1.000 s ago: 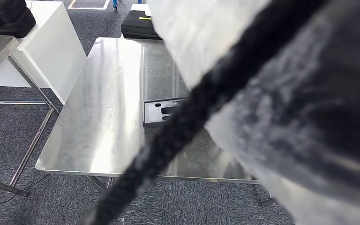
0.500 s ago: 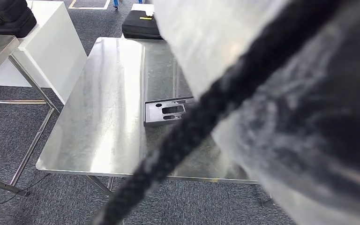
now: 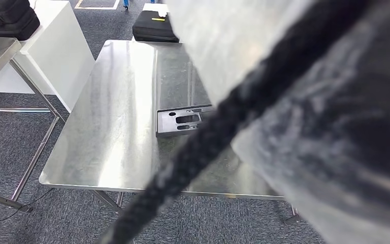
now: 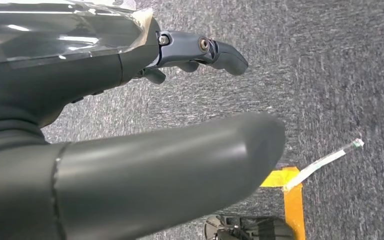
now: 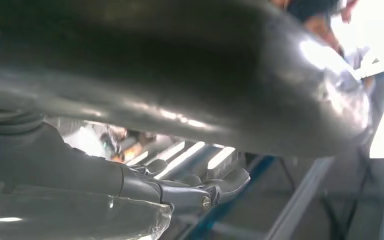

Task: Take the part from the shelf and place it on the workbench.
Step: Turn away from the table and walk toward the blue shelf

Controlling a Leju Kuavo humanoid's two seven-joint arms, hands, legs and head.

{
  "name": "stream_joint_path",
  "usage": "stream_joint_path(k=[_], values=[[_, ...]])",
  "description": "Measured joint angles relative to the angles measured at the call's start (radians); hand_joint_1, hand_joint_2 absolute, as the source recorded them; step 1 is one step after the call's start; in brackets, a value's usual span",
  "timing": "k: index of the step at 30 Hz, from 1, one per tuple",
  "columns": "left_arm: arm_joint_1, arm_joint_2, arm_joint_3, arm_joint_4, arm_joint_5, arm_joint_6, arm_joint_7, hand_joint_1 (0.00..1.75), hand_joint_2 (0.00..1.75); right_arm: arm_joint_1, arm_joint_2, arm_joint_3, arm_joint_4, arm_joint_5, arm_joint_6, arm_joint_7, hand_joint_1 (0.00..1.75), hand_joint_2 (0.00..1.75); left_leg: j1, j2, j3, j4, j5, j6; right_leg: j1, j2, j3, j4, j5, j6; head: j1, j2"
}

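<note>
- The part (image 3: 182, 121), a flat black plate with slots and a round hole, lies flat on the workbench (image 3: 117, 117) near the middle of the head view; we see its right end hidden behind a blurred arm close to the camera.
- No hand touches the part that we can see.
- Our left hand (image 4: 145, 150) hangs over grey carpet (image 4: 330, 75) in its wrist view: the thick thumb lies straight, the dark fingers (image 4: 205, 50) are stretched out and apart from it, and nothing is in its hold.
- Our right hand (image 5: 190, 150) appears in its wrist view with the thumb across the upper frame and the fingers (image 5: 220, 185) extended below it; we see a gap between them and nothing held.
- The workbench is a bare steel table on thin legs, standing on the carpet.
- At the upper left of the head view stands a white cabinet (image 3: 56, 51), with a black case (image 3: 7, 20) at the corner.
- Another black case (image 3: 152, 28) sits beyond the far edge of the workbench, top centre.
- Yellow tape (image 4: 290, 200) marks the floor at the lower right of the left wrist view.
</note>
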Motion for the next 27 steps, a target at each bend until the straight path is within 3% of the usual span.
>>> stream_joint_path(k=[6,9,12,19,27], values=[[0.010,0.001,0.009,0.002,0.018,0.002,-0.018,0.00,0.00,0.091,-0.103,-0.126,-0.056,-0.132,0.000,-0.027,0.00,0.00,0.000,-0.003,0.000,0.000,-0.001,0.001,0.000,-0.001,0.001,0.000,0.000,0.001,0.000,0.000],[0.012,0.002,0.010,0.002,0.018,0.007,-0.021,0.00,0.00,0.134,-0.119,-0.171,-0.065,-0.167,0.001,-0.029,0.00,0.00,0.000,-0.002,0.000,0.000,-0.002,0.001,0.000,-0.001,0.000,0.000,0.000,0.001,0.000,0.000],[0.013,0.002,0.010,0.003,0.020,0.017,-0.034,0.00,0.00,0.207,-0.124,-0.229,-0.070,-0.282,0.006,-0.011,0.00,0.00,0.001,-0.005,0.003,0.000,-0.003,0.002,0.000,-0.004,0.000,-0.001,-0.004,0.005,0.000,0.000],[0.021,0.001,0.014,0.008,0.026,0.019,-0.051,0.00,0.00,0.391,-0.087,-0.400,-0.028,-0.474,0.019,-0.062,0.00,0.00,0.000,-0.010,0.005,0.000,-0.006,0.003,0.000,-0.010,0.008,-0.001,-0.008,0.009,-0.001,0.000],[0.021,0.000,0.018,0.010,0.036,0.018,-0.054,0.00,0.00,0.474,0.018,-0.559,0.163,-0.525,0.051,-0.138,0.00,0.00,0.000,-0.009,0.007,0.000,-0.009,0.003,0.000,-0.009,0.009,-0.001,-0.010,0.007,-0.001,0.000]])
